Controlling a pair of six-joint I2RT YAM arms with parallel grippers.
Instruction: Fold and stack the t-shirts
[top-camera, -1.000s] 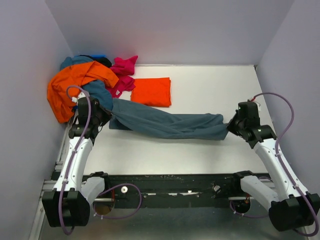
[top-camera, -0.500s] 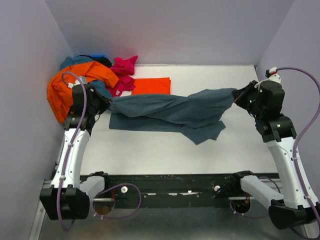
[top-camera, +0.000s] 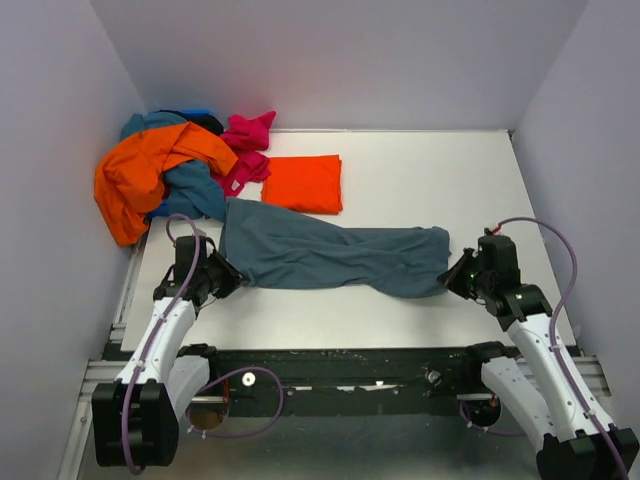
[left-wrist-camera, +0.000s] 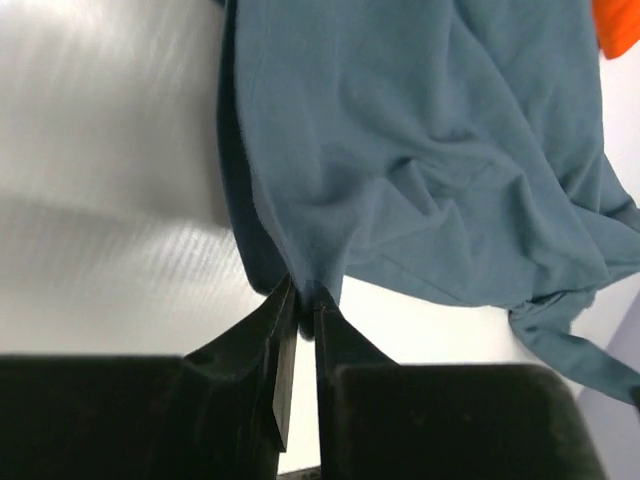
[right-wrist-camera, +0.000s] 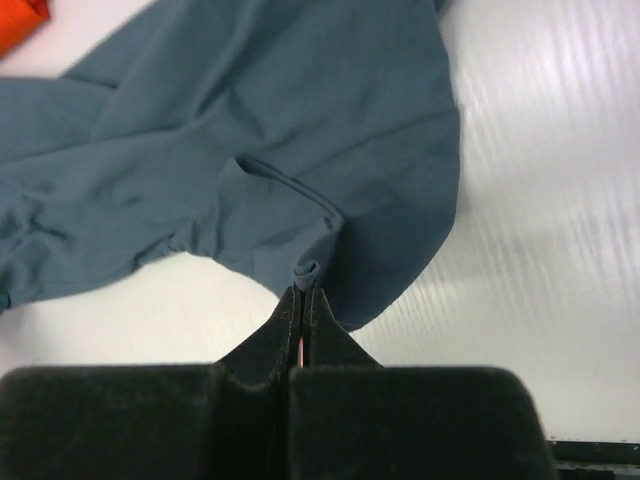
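Observation:
A slate blue-grey t-shirt (top-camera: 330, 255) lies stretched left to right across the middle of the table. My left gripper (top-camera: 233, 283) is low at its left end, jaws only a narrow slit apart, with a bunch of the cloth (left-wrist-camera: 420, 150) still between the tips (left-wrist-camera: 305, 295). At the right end my right gripper (top-camera: 447, 278) is shut tight on a small fold of the hem (right-wrist-camera: 312, 268), the shirt (right-wrist-camera: 250, 130) spreading away from it. A bright orange-red t-shirt (top-camera: 305, 183) lies folded behind the blue-grey one.
A heap of unfolded shirts fills the back left corner: orange (top-camera: 140, 170), teal (top-camera: 190, 190), magenta pink (top-camera: 245, 145) and a bit of blue (top-camera: 198, 112). Grey walls close in on the left, back and right. The black arm rail (top-camera: 340, 365) runs along the near edge.
Both arms raised the blue-grey shirt toward the back, then brought it down and forward. It now lies flatter and closer to the near edge. The left jaws have parted slightly.

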